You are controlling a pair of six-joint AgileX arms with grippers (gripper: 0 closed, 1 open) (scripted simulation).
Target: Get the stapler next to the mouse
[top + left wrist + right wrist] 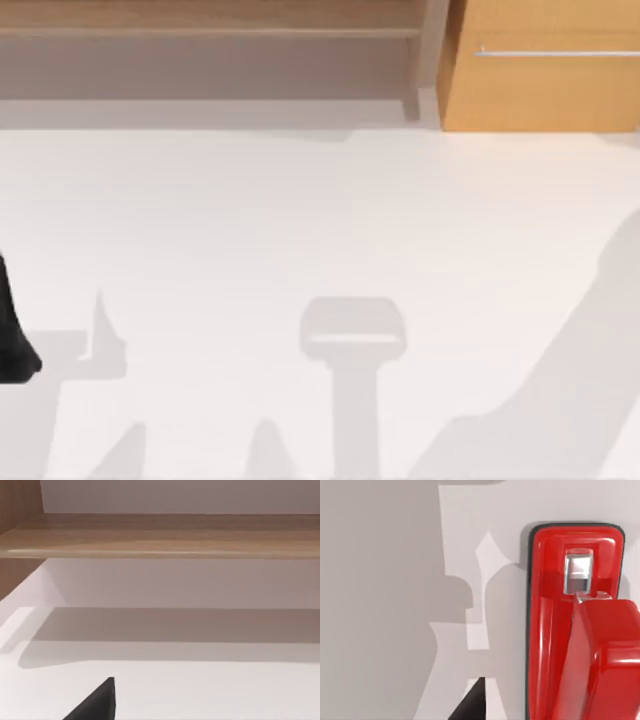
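White surface runs back to a wooden shelf and cabinet. From the right wrist view, a dark fingertip of the right gripper shows near the red stapler, which lies flat on the surface close below the camera; whether that gripper is spread or pinched, I cannot tell. My left arm sits at the left edge. Risk: the glossy wedge could slip from an off-centre pinch, and no mouse is visible to aim beside.

glossy red stapler, matt white table
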